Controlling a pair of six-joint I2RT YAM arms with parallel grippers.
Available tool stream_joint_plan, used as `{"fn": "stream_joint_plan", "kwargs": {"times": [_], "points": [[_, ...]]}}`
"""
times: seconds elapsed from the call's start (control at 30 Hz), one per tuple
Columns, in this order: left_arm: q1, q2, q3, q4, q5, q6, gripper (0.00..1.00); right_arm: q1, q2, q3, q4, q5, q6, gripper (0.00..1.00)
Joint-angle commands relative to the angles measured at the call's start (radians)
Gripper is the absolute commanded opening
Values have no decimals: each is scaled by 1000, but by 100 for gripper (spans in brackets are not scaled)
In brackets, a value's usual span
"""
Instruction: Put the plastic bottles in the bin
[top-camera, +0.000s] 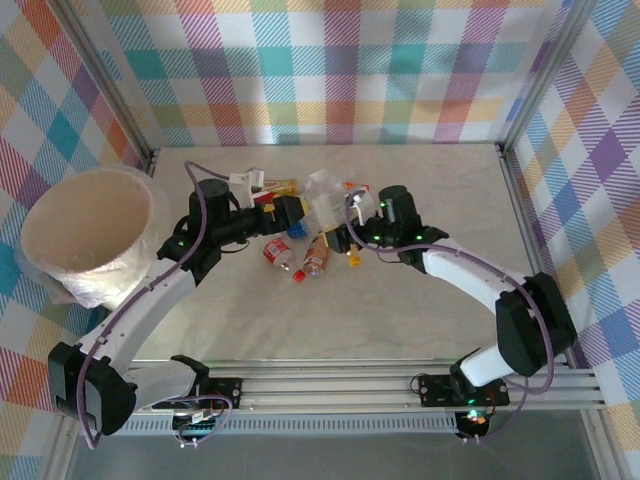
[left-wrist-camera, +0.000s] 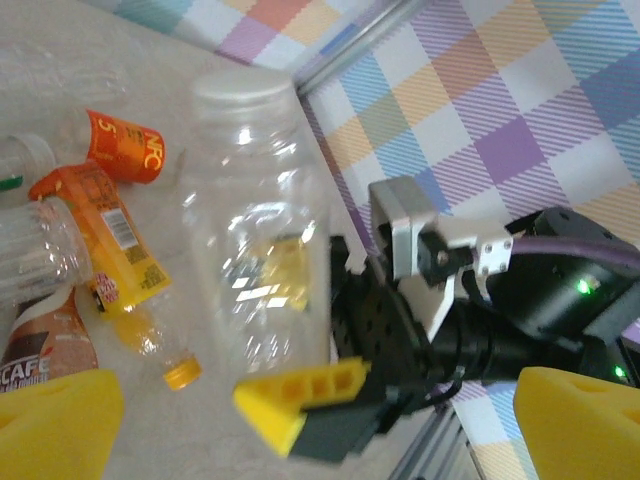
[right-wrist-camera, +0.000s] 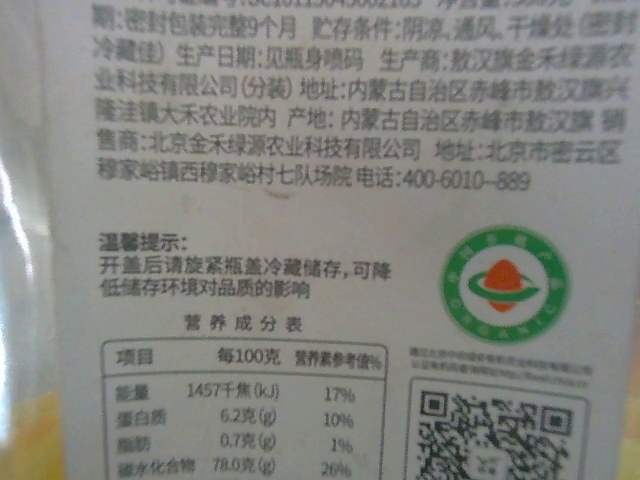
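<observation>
Plaid walls (top-camera: 340, 70) ring the pale table (top-camera: 420, 310). Far left stands the bin (top-camera: 85, 235); the left pincer (left-wrist-camera: 315, 435) gapes wide, its tips cropped; small bottles (top-camera: 278, 252) huddle mid-table, labels blurred; the right pincer (top-camera: 340, 218) clamps a big clear bottle (left-wrist-camera: 250, 220).

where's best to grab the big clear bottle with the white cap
Around the wide, straight-walled middle of the big clear bottle, below its white cap, coming in level from the side away from the small bottles. It is held tipped in the air by the right pincer, so a sideways grip across the body should hold better than pinching the cap from above.
</observation>
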Motion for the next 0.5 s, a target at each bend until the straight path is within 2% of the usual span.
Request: {"fn": "stream_joint_plan", "kwargs": {"times": [0.0, 0.07, 0.17, 0.33, 0.47], "points": [[-26, -36, -7, 49, -150, -14, 100, 57, 25, 60, 82, -63, 55, 70], [-37, -38, -6, 19, -231, -22, 100, 83, 36, 72, 103, -59, 80, 70], [-41, -40, -10, -8, -283, -33, 100, 110, 49, 73, 149, -66, 124, 70], [-42, -6, -1, -26, -233, -50, 99, 149, 64, 76, 184, -74, 151, 71], [-41, 6, -8, -23, -220, -64, 90, 170, 76, 77, 205, -66, 166, 71]]}}
